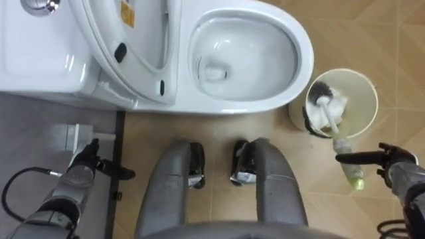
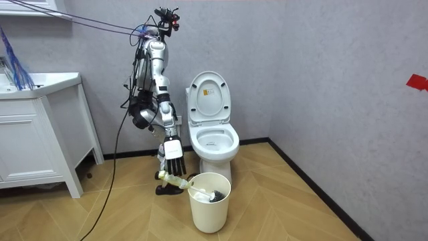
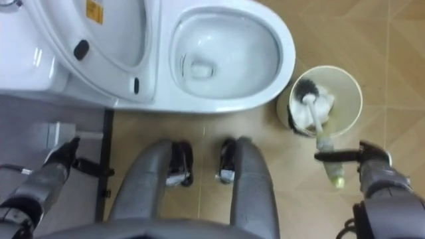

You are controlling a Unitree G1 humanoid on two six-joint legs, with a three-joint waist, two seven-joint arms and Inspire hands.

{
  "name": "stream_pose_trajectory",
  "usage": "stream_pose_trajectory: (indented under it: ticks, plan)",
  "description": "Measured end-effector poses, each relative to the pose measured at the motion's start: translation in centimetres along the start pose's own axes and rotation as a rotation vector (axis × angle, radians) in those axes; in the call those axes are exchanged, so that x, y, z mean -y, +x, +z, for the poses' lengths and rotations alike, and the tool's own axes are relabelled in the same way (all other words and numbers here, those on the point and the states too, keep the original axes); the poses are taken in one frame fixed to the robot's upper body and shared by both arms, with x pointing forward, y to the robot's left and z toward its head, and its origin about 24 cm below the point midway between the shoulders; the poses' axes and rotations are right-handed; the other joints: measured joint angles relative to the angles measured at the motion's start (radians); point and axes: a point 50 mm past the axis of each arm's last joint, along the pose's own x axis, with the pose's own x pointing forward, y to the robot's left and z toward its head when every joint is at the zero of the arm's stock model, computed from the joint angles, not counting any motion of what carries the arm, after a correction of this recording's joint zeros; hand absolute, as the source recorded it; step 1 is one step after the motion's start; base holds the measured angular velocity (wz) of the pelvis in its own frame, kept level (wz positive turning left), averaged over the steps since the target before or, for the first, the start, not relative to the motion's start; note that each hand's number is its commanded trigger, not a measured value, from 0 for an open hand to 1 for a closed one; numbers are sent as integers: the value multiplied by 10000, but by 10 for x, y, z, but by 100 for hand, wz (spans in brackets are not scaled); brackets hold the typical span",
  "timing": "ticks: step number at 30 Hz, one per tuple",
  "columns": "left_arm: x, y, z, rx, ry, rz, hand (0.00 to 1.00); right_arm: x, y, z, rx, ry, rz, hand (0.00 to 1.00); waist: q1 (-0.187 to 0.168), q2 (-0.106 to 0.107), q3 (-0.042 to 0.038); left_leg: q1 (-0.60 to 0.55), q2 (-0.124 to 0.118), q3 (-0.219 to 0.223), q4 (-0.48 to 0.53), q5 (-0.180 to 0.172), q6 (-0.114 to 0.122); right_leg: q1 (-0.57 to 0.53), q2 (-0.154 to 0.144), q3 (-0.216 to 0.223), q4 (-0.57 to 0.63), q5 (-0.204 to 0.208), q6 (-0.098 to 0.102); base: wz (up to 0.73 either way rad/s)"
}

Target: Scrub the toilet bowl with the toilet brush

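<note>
The toilet (image 1: 302,50) stands before me with its lid (image 1: 133,33) up and the bowl bare. To its right is a white bin (image 1: 364,86) holding the toilet brush (image 1: 329,111). The brush's dark bristles are inside, and its yellow-green handle (image 1: 352,171) leans out over the near rim. My right hand (image 1: 393,162) is open at the handle, with straight fingers (image 1: 358,158) reaching across it; whether they touch it I cannot tell. My left hand (image 1: 86,162) hangs open at the lower left, in front of the grey wall. In the room view, the right hand (image 2: 173,150) hangs just above the handle (image 2: 171,178).
The tank (image 1: 40,50) is at the upper left. A grey wall with a small white box (image 1: 70,136) lies left of the wood floor. In the room view, a white vanity cabinet (image 2: 37,134) stands at the left and the bin (image 2: 209,204) in front of the toilet (image 2: 212,137).
</note>
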Motion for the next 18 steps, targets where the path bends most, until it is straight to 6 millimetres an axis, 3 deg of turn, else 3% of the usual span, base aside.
stream_pose_trajectory:
  ticks: [11, 18]
  plan:
    - [4, 0, -2, -170, 265, -110, 0, -2, 0, 1, -20, -399, 148, 0, 113, 70, 20, -1281, 75, -46, 1187, -340, -74, -1241, -16, 14, 1099, -254, -88, 0]
    - [3, 0, 0, -85, -120, -9, 0, -2, 0, 1, -15, -680, 153, 0, 263, 158, 33, -1656, 191, -18, 1737, -530, -3, -1586, -15, 9, 1594, -409, -107, -1]
